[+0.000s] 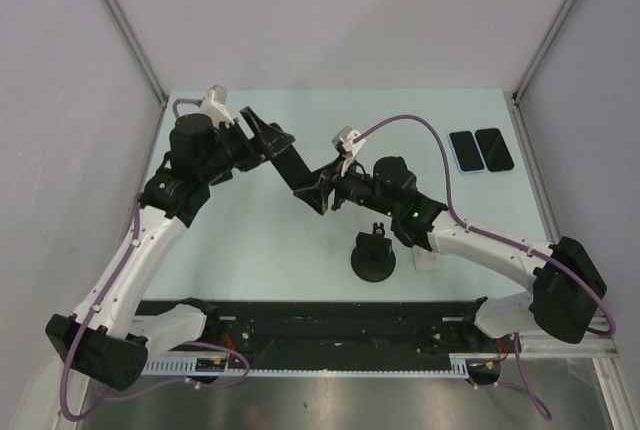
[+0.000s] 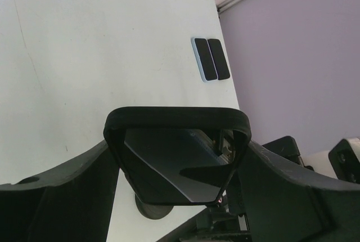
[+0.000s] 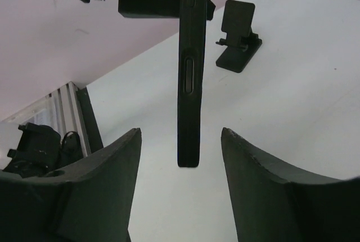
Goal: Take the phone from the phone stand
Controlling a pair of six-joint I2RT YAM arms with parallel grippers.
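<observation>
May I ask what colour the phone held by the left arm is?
Black; the slim rectangular phone shows best in right wrist view.

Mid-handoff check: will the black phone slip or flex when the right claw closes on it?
Probably stiff: the phone hangs straight from the left claw with no sag. Its face shows glossy reflections, so it may be slick. As a thin slab, it could pivot if pinched off-centre.

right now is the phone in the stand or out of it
Out. The left claw holds the phone up in the air, and the phone stand on the table has nothing in it.
</observation>
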